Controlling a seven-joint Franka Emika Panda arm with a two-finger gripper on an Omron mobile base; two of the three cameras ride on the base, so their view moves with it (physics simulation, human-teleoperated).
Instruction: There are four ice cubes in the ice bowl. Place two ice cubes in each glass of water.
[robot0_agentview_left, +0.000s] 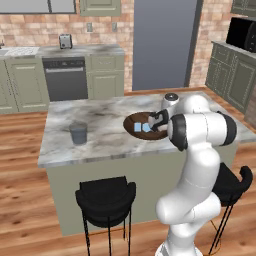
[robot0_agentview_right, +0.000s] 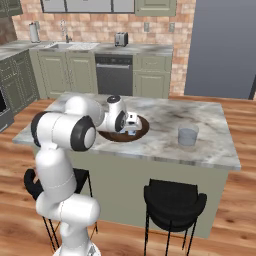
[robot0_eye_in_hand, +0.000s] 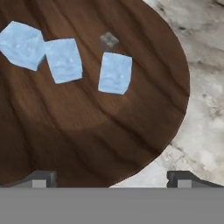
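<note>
Marble island counter (robot0_agentview_left: 100, 140) bears ice bowl (robot0_agentview_left: 131, 121) before brick wall (robot0_agentview_left: 125, 30).

In the hand view the ice bowl (robot0_eye_in_hand: 87, 131) runs off the picture at 9, 12 and 6 o'clock, and the ice cube (robot0_eye_in_hand: 22, 43) toward 10 o'clock sits close to the left edge. In the left base view the arm covers the bowl's 3 o'clock side. In the right base view the hand (robot0_agentview_right: 131, 122) hides the bowl's middle, and the cubes there cannot be counted.
</note>
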